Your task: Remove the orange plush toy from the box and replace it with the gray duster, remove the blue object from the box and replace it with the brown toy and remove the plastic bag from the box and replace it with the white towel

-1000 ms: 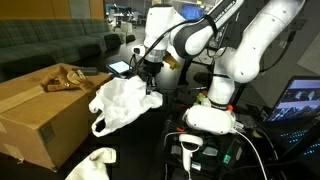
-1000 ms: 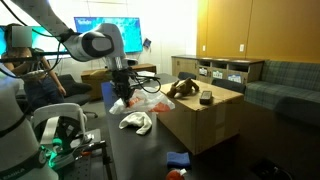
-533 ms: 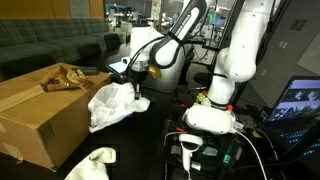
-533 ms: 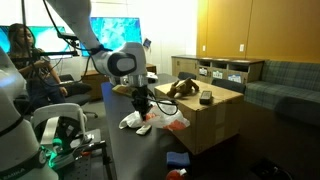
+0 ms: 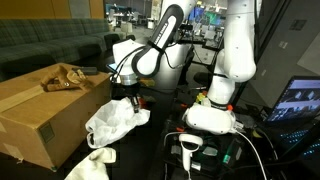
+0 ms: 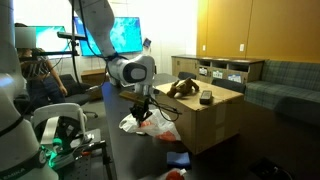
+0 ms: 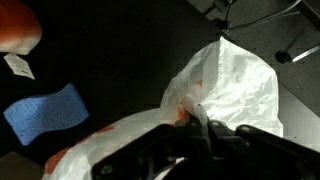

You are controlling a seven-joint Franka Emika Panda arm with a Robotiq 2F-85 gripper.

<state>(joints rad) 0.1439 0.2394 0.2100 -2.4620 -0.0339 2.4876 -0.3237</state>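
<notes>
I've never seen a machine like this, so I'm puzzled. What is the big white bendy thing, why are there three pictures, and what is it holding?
That big white bendy thing is a robot arm. At its end sits a claw that pinches things. Two pictures come from cameras standing in the room, at different spots. The third comes from a camera on the arm's wrist, looking past the claw. The claw is shut on a thin white plastic bag, which droops from it beside the large brown cardboard box. A floppy tan-brown plush toy lies on top of the box. On the dark table the wrist view shows a flat bright blue object and a small orange-red soft toy. A crumpled white towel lies there too.
</notes>
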